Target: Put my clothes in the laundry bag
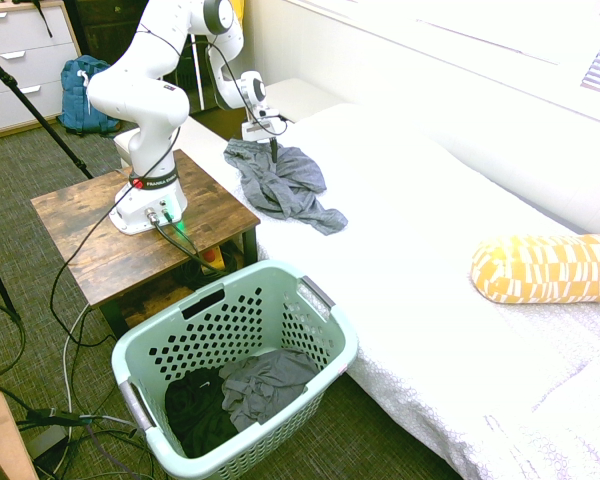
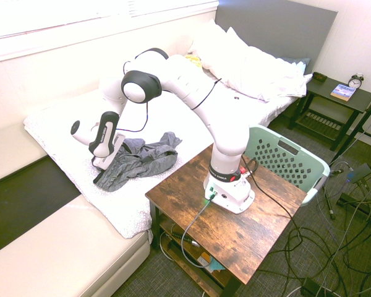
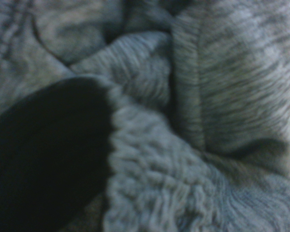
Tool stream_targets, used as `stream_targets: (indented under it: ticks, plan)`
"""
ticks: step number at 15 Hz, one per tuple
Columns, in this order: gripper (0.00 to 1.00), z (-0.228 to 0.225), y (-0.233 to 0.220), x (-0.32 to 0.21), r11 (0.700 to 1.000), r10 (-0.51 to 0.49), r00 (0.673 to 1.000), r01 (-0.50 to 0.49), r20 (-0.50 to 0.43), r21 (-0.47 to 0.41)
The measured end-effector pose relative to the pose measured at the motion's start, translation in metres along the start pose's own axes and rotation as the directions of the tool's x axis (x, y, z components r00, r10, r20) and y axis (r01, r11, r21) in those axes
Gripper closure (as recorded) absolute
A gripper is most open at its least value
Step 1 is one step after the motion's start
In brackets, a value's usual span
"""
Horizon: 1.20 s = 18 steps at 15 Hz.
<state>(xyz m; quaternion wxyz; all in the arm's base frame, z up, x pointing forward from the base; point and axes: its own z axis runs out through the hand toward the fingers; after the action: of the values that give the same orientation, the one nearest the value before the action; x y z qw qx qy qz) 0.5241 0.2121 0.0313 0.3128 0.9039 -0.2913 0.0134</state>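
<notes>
You are reaching, claw [image 1: 271, 152] spread and empty, into the crumpled heather-grey jersey garment [image 1: 280, 184] lying on the white bed [image 1: 420, 240] in the upper middle of the frame. Next, you are likely needing a pinch on a thick fold, then a carry to the mint-green perforated plastic laundry basket [image 1: 320, 310] at bottom centre.

White bed [image 1: 410, 260] under the claw, yellow-and-white patterned pillow [image 1: 546, 268] well away from it along the mattress, wooden side table [image 1: 100, 240] beside it, blue backpack [image 1: 83, 93] and white drawers [image 1: 25, 60] behind, nightstand [image 2: 337, 93] with alarm clock [image 2: 356, 81] far off.
</notes>
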Motion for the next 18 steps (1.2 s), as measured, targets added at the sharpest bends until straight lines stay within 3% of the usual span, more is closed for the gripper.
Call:
stream_targets:
  ticks: [1,2,9,18]
  plan:
    - [0.00,0.011,0.007,-0.004,1.000,0.003,1.000,-0.003,-0.002,-0.031]
    - [1.00,0.021,0.014,-0.006,0.999,0.007,1.000,-0.007,-0.002,-0.054]
    - [1.00,0.044,0.049,0.004,0.998,0.068,0.998,-0.068,0.012,-0.015]
    - [1.00,0.047,0.045,-0.012,0.995,0.091,0.994,-0.094,0.060,0.043]
